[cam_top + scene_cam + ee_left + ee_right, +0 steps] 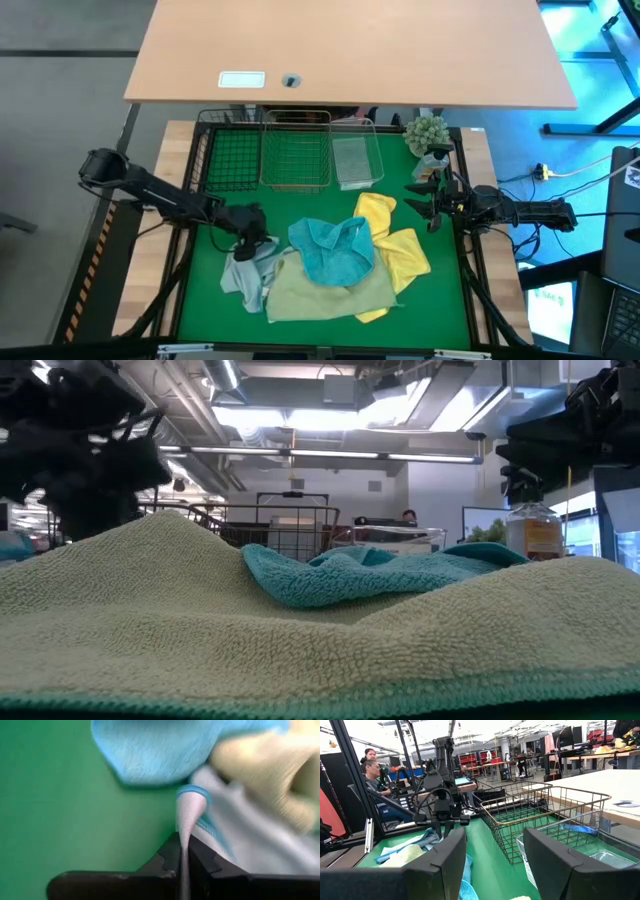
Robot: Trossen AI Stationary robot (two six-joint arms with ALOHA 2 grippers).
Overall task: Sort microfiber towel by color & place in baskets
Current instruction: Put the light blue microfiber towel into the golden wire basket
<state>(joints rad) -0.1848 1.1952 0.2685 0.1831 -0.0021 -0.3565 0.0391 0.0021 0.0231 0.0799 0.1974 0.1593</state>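
Overhead view, lower centre of the frame: a heap of microfiber towels is lying on the green worktop (200,290). The heap comprises a pale grey towel (245,278) at lower left, a teal towel (330,250) at centre, a pale green towel (330,295) beneath it, and a yellow towel (395,250) at right. Three baskets are standing side by side at the upper centre: the black basket (228,150), the copper basket (295,150) and the clear plastic basket (357,160), with a potted plant (428,135) just to their right.

The left gripper (250,232) is sitting at the left edge of the heap. In the left wrist view its jaws are pinching a raised fold of the pale grey towel, nearly closed on the thin cloth. The right gripper (432,200) is hovering at the right of the frame, just beside the yellow towel, its jaws standing part open with nothing between them.

Handling, as judged: the towels are appearing light, soft and limp, neither fragile nor slippery. A pinch on a raised fold or hemmed edge is likely serving best. Because the cloths are overlapping, a lifted one may be dragging its neighbours along, and a towel held by one fold will be hanging long and may be catching on a basket rim.
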